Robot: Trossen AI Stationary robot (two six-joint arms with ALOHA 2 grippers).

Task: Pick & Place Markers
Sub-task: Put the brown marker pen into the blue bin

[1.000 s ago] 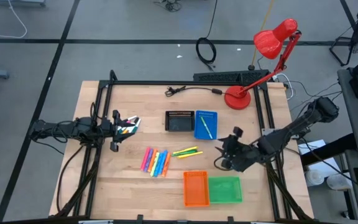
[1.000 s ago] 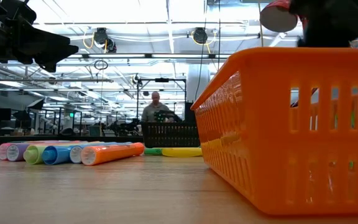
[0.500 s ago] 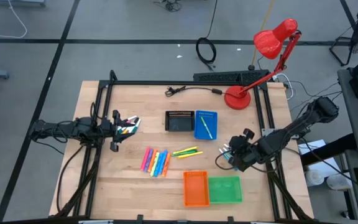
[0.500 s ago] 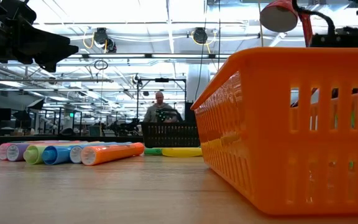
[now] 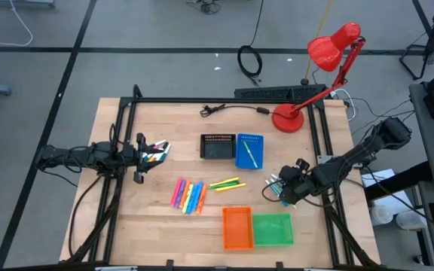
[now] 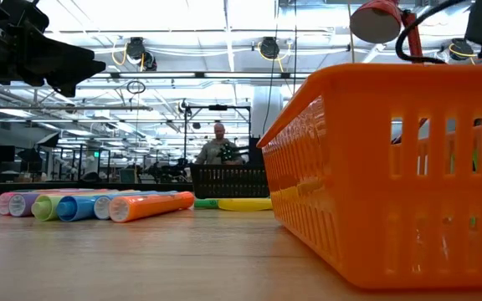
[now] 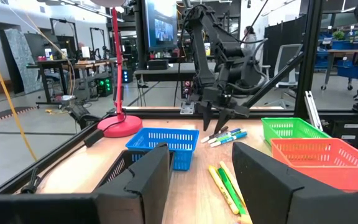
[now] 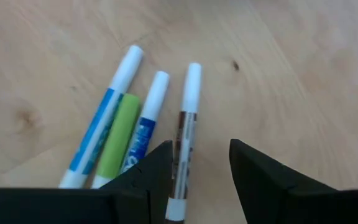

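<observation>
- Since a second ago the right gripper (image 5: pixel 278 187) has shifted slightly toward the surface's right edge and dropped lower, and its jaws have narrowed a little; the left arm has not moved.
- The right arm reaches in from the right edge, forearm slanting down, wrist bent so the gripper points at the wood over a small cluster of markers (image 8: pixel 132 130) near that edge.
- The right wrist view shows its jaws spread, straddling a slim white-bodied marker with a dark band (image 8: pixel 186 134), not yet pinching it. Just beside it lie two blue-and-white markers and a green one.
- The left gripper (image 5: pixel 143 156) hangs above the left edge, arm stretched level, jaws parted with nothing clearly between them; a few markers lie just beside it.
- A row of pink, orange, yellow and blue markers (image 5: pixel 189 195) lies near the middle of the surface (image 5: pixel 164 226), with yellow-green ones beside.
- The black tray (image 5: pixel 217 147) and blue tray (image 5: pixel 249 150) sit toward the far edge; the orange tray (image 5: pixel 237 227) and green tray (image 5: pixel 273 229) touch at the near edge.
</observation>
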